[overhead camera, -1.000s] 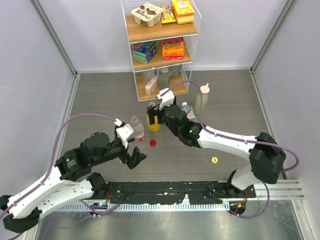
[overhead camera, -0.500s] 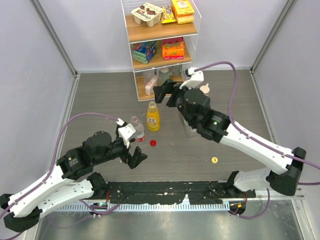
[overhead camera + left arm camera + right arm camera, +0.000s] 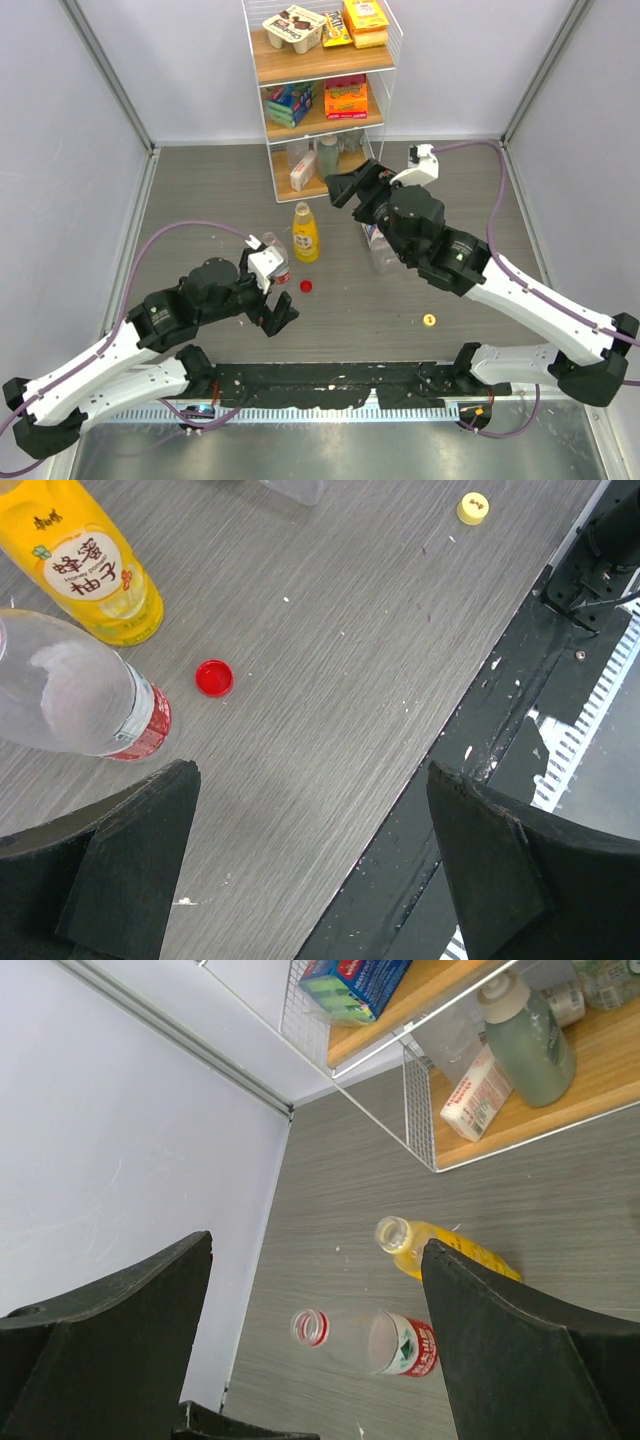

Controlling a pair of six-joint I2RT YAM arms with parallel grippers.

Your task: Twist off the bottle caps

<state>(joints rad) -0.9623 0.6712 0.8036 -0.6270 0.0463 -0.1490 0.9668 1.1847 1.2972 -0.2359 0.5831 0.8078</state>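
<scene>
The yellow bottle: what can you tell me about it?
The yellow bottle is small and plastic. It holds orange-yellow juice and has a white label with Chinese characters. It stands upright on the grey table in front of the rack, with its neck open and no cap on. A red-label bottle stands close beside it, seemingly not touching. Nothing holds it.

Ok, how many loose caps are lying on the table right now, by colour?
Red cap: 1
Yellow cap: 1
White cap: 0 in view
Total: 2 loose caps on the table
</scene>
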